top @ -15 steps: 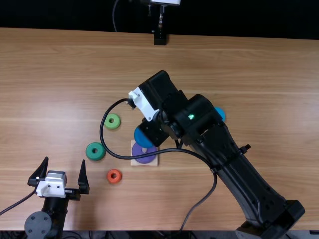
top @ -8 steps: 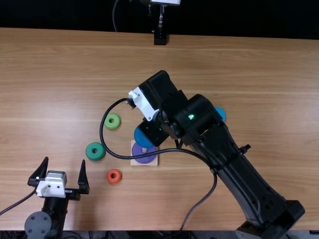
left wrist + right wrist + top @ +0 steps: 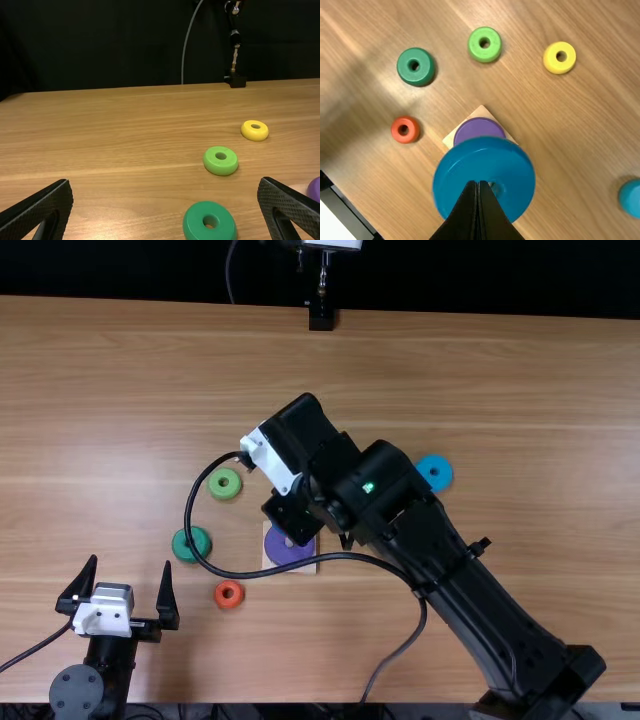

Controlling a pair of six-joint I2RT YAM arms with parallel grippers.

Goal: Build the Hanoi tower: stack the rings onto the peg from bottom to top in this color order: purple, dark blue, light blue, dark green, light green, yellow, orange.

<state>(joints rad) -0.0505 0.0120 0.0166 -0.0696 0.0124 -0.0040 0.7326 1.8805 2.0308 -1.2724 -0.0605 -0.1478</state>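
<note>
Over the wooden base (image 3: 270, 561) with the purple ring (image 3: 290, 550) around its peg hangs my right gripper (image 3: 290, 515). The right wrist view has that gripper (image 3: 478, 184) shut on the dark blue ring (image 3: 465, 162), which is raised and overlaps the purple ring (image 3: 479, 128); the peg tip appears near its hole. My left gripper (image 3: 130, 562) stands wide open at the near left, and the left wrist view has it (image 3: 166, 182) holding nothing. Loose rings: light green (image 3: 225, 483), dark green (image 3: 190, 544), orange (image 3: 229, 594), light blue (image 3: 435, 472), yellow (image 3: 559, 57).
The right arm and its looping cable (image 3: 345, 556) cross above the base area. A black stand (image 3: 321, 316) is at the table's far edge. Another cable (image 3: 36, 648) runs beside the left gripper.
My right arm has shifted slightly left and nearer in the top view. The dark blue ring, partly visible there before, is now covered by it, and more of the light blue ring is uncovered.
</note>
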